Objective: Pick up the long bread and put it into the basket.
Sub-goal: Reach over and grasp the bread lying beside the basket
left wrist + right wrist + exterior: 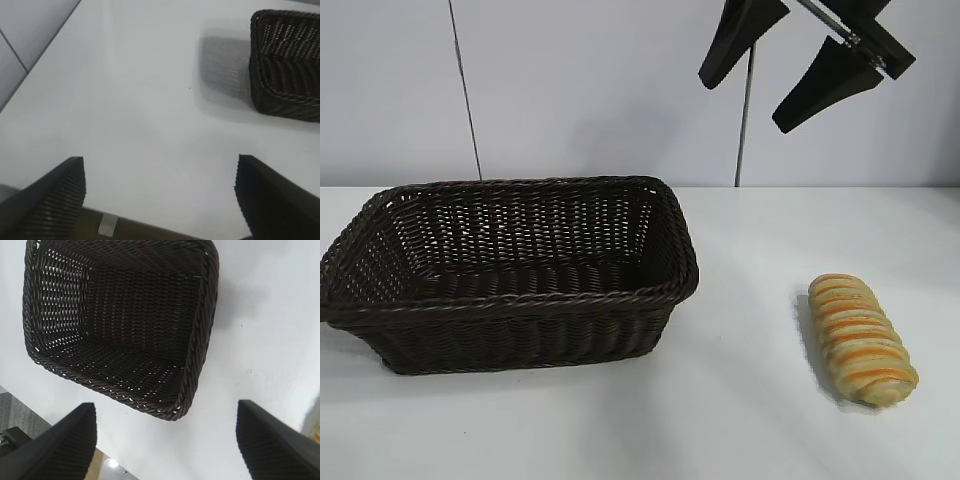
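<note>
The right claw [807,68] hangs high at the top of the exterior view, above and behind the long bread [861,339]. Its two dark, wedge-shaped fingers are spread wide apart, with nothing between them and nothing touched. In the right wrist view the same claw [165,440] shows ribbed inner pads at either side, and the basket [200,345] lies in the gap beyond them.

The left claw [160,197] appears only in its own wrist view. It too is spread wide and empty, its finely ridged black fingers [55,200] poised over the bare tabletop [140,100], with one corner of the basket [287,70] farther off.

The long bread lies flat on the white tabletop [740,420], well apart from the basket [520,300] and on its right in the exterior view. It is an elongated golden-tan loaf with rounded ends and orange-brown ridges running across it.

The basket is rectangular, woven of dark brown wicker with sloping sides and a braided rim; light shows through the open weave, and its inside is empty.
</note>
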`<state>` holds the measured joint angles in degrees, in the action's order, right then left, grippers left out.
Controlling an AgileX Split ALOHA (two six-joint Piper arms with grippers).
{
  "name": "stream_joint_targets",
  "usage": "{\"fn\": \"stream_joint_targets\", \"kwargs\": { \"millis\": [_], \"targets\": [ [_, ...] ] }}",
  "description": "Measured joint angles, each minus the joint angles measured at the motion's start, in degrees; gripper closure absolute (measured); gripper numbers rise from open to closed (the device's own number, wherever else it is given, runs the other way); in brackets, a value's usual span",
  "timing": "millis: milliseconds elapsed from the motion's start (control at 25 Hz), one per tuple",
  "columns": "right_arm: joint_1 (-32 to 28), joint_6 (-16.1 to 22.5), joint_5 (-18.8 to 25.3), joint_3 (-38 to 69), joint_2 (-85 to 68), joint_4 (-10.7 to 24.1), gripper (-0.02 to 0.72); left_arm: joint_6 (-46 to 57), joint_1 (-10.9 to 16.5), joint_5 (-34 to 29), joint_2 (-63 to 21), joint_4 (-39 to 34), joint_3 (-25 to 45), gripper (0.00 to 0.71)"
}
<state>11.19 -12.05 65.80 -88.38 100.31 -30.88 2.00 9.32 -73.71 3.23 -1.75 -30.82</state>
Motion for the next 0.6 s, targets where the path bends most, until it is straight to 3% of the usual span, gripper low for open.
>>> {"fn": "stream_joint_targets", "kwargs": {
  "millis": [320,440,520,600],
  "targets": [
    [0.00,0.00,0.00,-0.71,0.00,0.00,0.168,0.00,0.00,0.05,0.00,-0.04,0.00,0.116],
    [0.00,0.00,1.84,-4.04,0.00,0.50,0.168,0.00,0.00,0.05,0.00,-0.04,0.00,0.116],
    [0.00,1.05,3.91,-7.96,0.00,3.86,0.168,0.00,0.00,0.05,0.00,-0.04,0.00,0.116],
    [0.01,5.16,4.32,-10.76,-0.39,11.72,0.168,0.00,0.00,0.05,0.00,-0.04,0.00,0.116]
  ]
}}
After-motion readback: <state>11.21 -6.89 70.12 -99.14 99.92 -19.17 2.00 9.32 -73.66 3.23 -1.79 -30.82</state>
